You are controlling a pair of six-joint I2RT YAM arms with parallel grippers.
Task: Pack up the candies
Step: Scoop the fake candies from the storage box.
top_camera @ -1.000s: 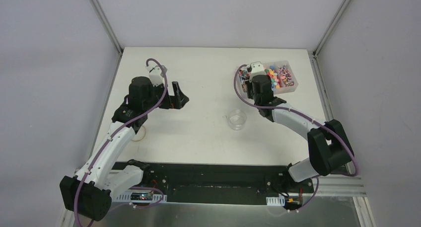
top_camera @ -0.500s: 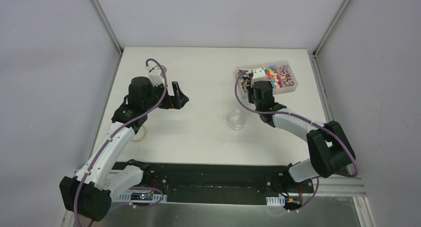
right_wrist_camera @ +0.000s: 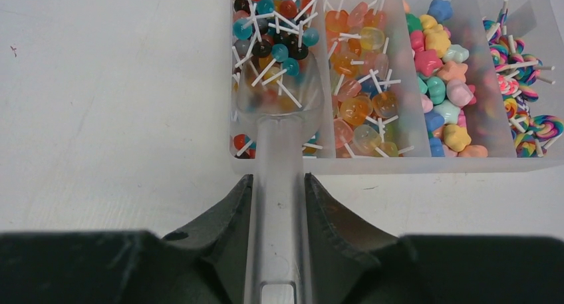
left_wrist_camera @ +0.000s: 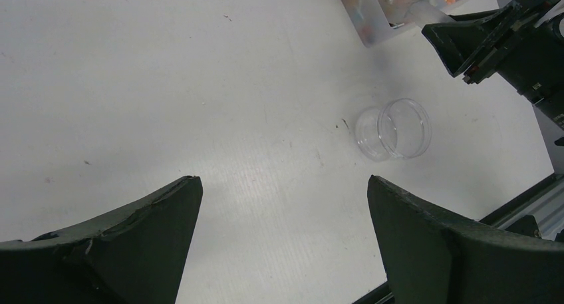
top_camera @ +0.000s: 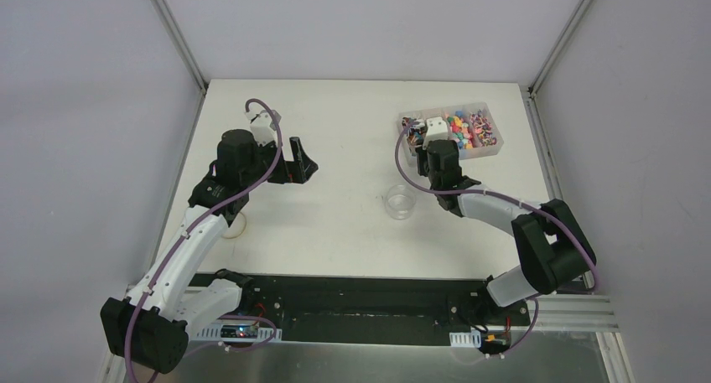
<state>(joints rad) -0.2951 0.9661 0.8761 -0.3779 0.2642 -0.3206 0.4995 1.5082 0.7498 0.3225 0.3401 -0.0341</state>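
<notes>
Multicoloured candies fill a clear plastic divided box at the far right of the white bench. From the left, they are red and teal ball lollipops on white sticks, translucent orange ones, pastel star shapes and striped swirls. The left fingers stand wide open and empty above the bench. The right fingers are closed on the flat handle of a frosted clear scoop, its bowl among the lollipops in the left-most compartment. A round clear jar stands between the arms.
</notes>
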